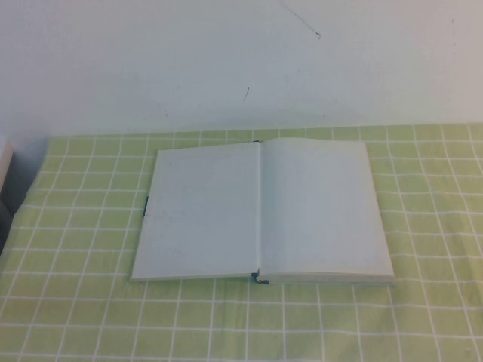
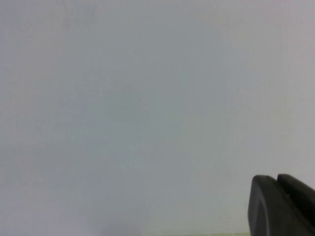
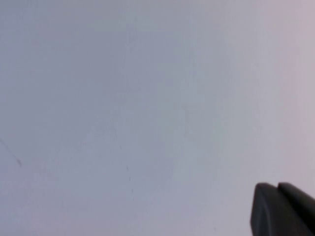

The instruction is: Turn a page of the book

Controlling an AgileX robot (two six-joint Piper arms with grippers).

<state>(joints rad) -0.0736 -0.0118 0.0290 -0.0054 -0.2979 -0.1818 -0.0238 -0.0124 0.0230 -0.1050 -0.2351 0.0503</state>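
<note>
Book (image 1: 262, 211) lies open and flat mid-bench (image 1: 75, 317) on green checked cloth, blank pages up. Left claw (image 2: 280, 206) and right claw (image 3: 281, 209) face the white wall; can't tell their opening.

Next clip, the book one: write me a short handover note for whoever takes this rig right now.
Left gripper: out of the high view, its camera facing the blank wall; only a dark corner shows, so its state is unclear.
Right gripper: the same, away from the table.
The book lies open and flat on the green checked tablecloth, both facing pages blank.
The right-hand page lies flat, untouched.
Done: nothing visible.
Left: bring an arm in, lift a page edge, turn it over.
</note>
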